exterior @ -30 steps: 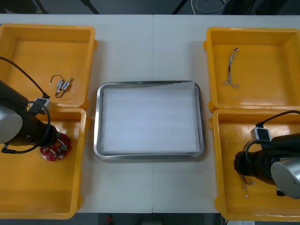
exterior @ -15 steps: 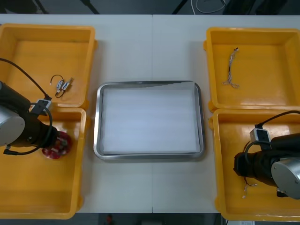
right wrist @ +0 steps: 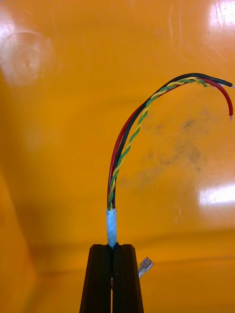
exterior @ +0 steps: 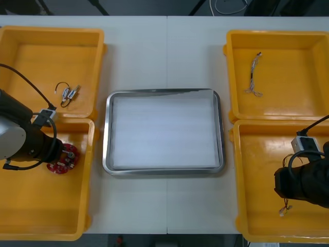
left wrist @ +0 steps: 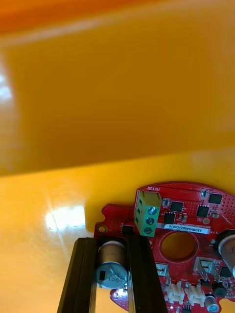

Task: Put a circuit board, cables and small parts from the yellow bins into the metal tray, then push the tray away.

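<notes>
In the near-left yellow bin [exterior: 41, 206], my left gripper [exterior: 55, 153] is shut on the round red circuit board [exterior: 64, 159]. The left wrist view has the gripper [left wrist: 112, 266] clamped on a silver cylinder standing on the circuit board [left wrist: 188, 215], just above the bin floor. Over the near-right yellow bin [exterior: 257, 159], my right gripper [exterior: 281, 194] is shut on a red and yellow cable [exterior: 284, 209] that dangles below it. In the right wrist view the gripper [right wrist: 112, 252] pinches the cable's [right wrist: 125, 146] white-taped middle, and the wires arch away over the bin floor.
The metal tray [exterior: 106, 131], white inside, lies between the bins. The far-left bin [exterior: 31, 51] holds small metal parts [exterior: 70, 92] with a black cable. A cable [exterior: 253, 76] lies in the far-right bin [exterior: 298, 56].
Both grippers have shut, the left on the circuit board and the right on the cable. The right arm has risen with the cable. The board shifted slightly.
</notes>
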Robot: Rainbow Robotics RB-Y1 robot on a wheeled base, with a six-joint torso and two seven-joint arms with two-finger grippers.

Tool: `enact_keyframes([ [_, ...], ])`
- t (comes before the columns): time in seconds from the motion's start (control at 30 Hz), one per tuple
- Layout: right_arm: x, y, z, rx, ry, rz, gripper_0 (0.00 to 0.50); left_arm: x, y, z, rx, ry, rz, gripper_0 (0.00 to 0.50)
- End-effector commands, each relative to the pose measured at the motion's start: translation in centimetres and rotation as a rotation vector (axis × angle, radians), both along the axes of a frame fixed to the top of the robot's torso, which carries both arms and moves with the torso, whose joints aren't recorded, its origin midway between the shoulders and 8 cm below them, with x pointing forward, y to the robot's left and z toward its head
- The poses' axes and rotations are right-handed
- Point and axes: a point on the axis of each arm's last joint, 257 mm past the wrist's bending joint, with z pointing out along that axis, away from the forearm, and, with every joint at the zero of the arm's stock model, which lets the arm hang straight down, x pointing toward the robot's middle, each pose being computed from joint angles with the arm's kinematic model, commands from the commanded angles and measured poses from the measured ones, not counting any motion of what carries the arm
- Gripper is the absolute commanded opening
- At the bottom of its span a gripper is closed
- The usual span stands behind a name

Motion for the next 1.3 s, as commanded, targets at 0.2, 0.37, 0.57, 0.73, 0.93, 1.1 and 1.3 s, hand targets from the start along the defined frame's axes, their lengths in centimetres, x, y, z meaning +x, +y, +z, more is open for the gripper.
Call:
enact_keyframes([
  [0.2, 4.5, 1.0, 10.4, 0.099, -0.263, 0.007, 0.0, -0.8, 1.6, 6.9, 0.037, -0.037, -0.011, 0.0],
  [0.37, 5.3, 0.6, 13.0, 0.103, -0.314, 0.043, 0.0, -1.3, 1.8, 9.6, 0.041, -0.059, -0.001, 0.0],
  [0.57, 5.1, -0.1, 14.7, 0.05, -0.315, 0.113, 0.0, -2.2, 1.1, 12.3, 0.057, -0.058, -0.005, 0.0],
  [0.73, 4.4, -0.4, 15.2, 0.001, -0.278, 0.195, 0.0, -2.4, -1.2, 14.5, 0.024, -0.086, 0.001, 0.0],
  [0.93, 3.7, 0.7, 15.2, -0.013, -0.242, 0.275, 0.0, -3.1, -4.5, 15.8, -0.037, -0.089, -0.03, 0.0],
  [1.1, 3.6, 0.9, 14.8, -0.063, -0.214, 0.321, 0.0, -3.3, -7.8, 16.1, -0.067, -0.105, -0.06, 0.0],
  [1.3, 3.3, 1.7, 14.5, -0.068, -0.197, 0.363, 0.0, -2.7, -12.7, 16.3, -0.122, -0.121, -0.086, 0.0],
])
